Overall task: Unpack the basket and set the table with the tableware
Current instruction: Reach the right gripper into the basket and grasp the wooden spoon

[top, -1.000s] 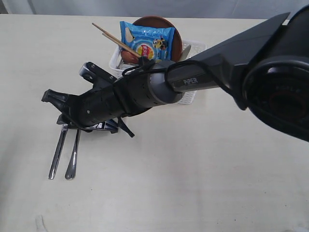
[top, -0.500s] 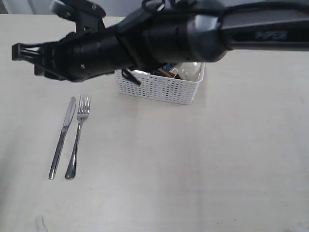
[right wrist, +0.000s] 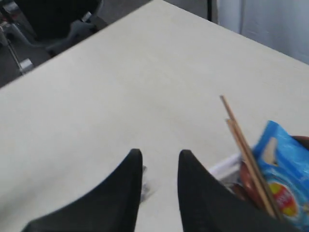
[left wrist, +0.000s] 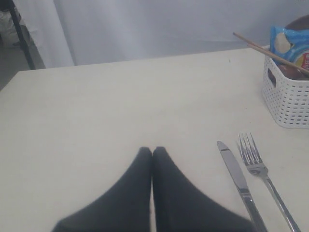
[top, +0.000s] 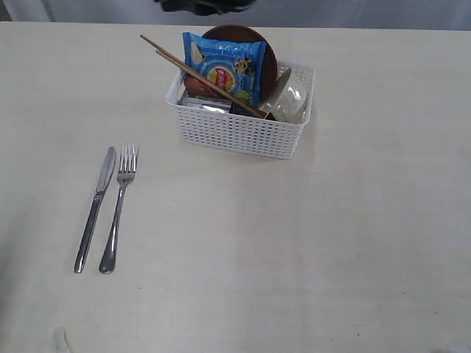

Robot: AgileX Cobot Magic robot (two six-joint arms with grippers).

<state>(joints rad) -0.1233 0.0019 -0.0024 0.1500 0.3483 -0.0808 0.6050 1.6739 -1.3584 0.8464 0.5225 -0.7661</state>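
Nearest us, the knife (top: 94,209) and fork (top: 118,213) lie side by side on the counter (top: 353,250). Beyond them stands the basket (top: 239,136), holding chopsticks (top: 199,74), a blue snack bag (top: 224,70) and a brown plate (top: 269,59). Our left claw (left wrist: 152,151) is pressed together, empty. Our right claw (right wrist: 159,154) is apart, empty.

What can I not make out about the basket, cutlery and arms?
- Exterior view: basket floor, hidden by the blue snack bag and brown plate.
- Exterior view: dark arm part, cut by the top edge; which arm, unclear.
- Left wrist view: knife and fork handle ends, cut by the picture edge.
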